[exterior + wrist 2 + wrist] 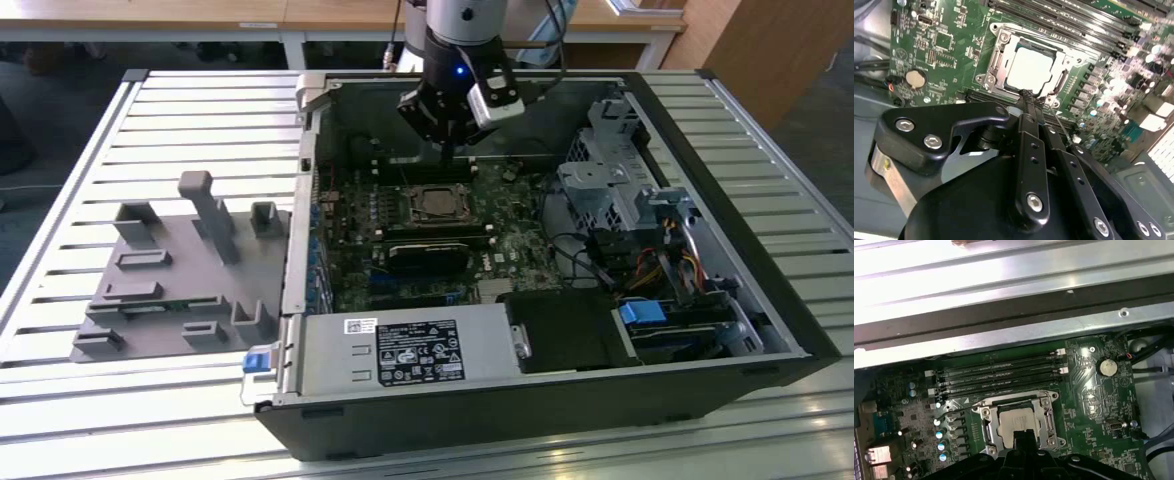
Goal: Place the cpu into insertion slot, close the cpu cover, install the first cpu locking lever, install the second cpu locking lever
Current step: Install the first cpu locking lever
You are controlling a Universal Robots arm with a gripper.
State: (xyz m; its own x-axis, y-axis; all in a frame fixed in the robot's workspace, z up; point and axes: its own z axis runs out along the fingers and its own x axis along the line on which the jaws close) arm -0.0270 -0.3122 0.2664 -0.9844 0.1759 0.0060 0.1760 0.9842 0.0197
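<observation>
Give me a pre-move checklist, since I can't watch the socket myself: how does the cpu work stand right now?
1. cpu lying flat in the insertion slot: ok.
2. cpu cover down around the chip: ok, it looks flat.
3. Gripper at the socket's edge, fingers shut: ok.
4. Anything held between the fingers: no.
5. Both locking levers latched: cannot tell.
6. Memory slots apart from the gripper: ok.
</observation>
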